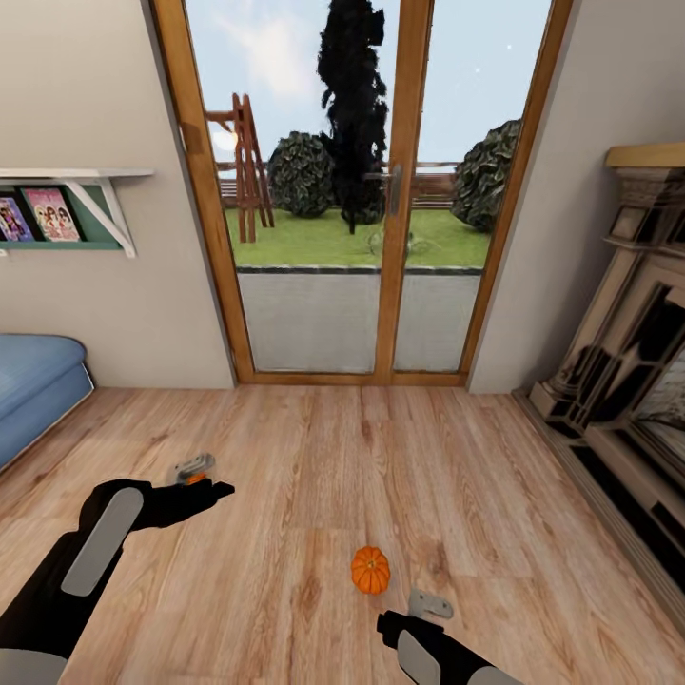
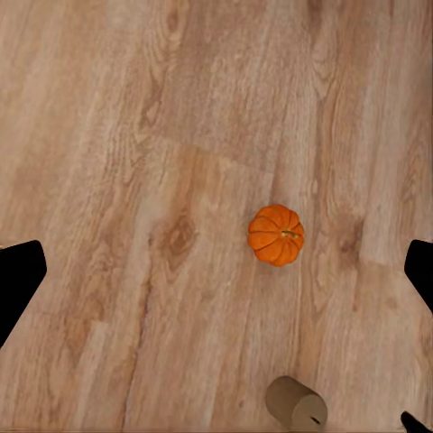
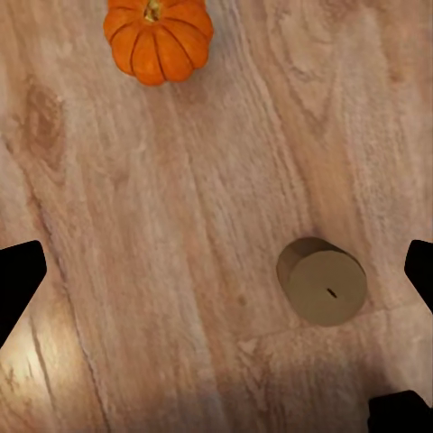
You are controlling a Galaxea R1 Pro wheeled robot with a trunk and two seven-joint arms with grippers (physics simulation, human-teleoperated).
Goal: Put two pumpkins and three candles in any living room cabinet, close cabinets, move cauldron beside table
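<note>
From here I judge the job barely begun: a pumpkin (image 1: 370, 569) sits loose on the wood floor (image 1: 381, 457) just ahead of my right arm, and a candle (image 3: 322, 281) stands upright on the same planks near it, well apart from it but close to my right claw (image 3: 216, 271). Neither is in a cabinet, and I see no cabinet, cauldron or surface from this spot, only the glass doors (image 1: 371, 190), a fireplace (image 1: 628, 381) at the right and a blue sofa (image 1: 33, 390) at the left. So stowing both items, the other pumpkin and candles, closing up and moving the cauldron all look left to do. My right claw is spread wide, its dark tips at either edge of the wrist view, holding and touching nothing. My left claw (image 2: 216, 271) is likewise spread and empty, looking down on the other pumpkin and a candle from above the floor.
</note>
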